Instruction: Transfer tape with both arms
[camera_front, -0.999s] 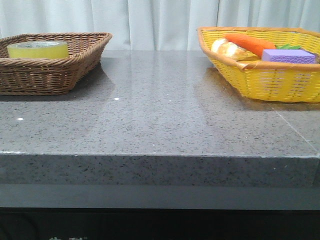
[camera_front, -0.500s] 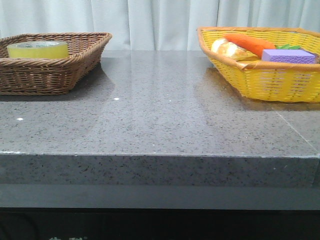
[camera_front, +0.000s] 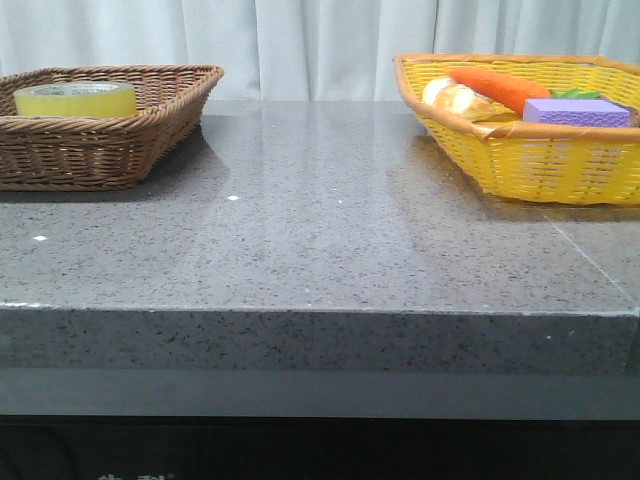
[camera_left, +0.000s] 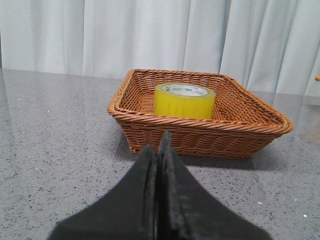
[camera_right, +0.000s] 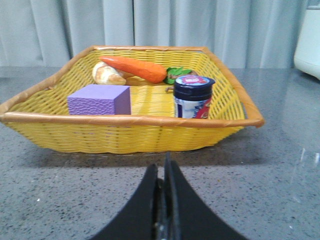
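Observation:
The yellow tape (camera_front: 75, 99) lies flat inside the brown wicker basket (camera_front: 150, 125) at the table's back left. In the left wrist view the tape (camera_left: 185, 100) sits in the middle of that basket (camera_left: 200, 132). My left gripper (camera_left: 159, 142) is shut with nothing in it, low over the table a little short of the basket's near wall. My right gripper (camera_right: 162, 167) is shut and empty too, facing the yellow basket (camera_right: 130, 131). Neither arm shows in the front view.
The yellow basket (camera_front: 560, 160) at the back right holds a carrot (camera_front: 498, 88), a bread roll (camera_front: 455, 98), a purple block (camera_front: 578, 111) and, in the right wrist view, a dark-lidded jar (camera_right: 193, 97). A white curtain hangs behind the grey stone table (camera_front: 320, 250).

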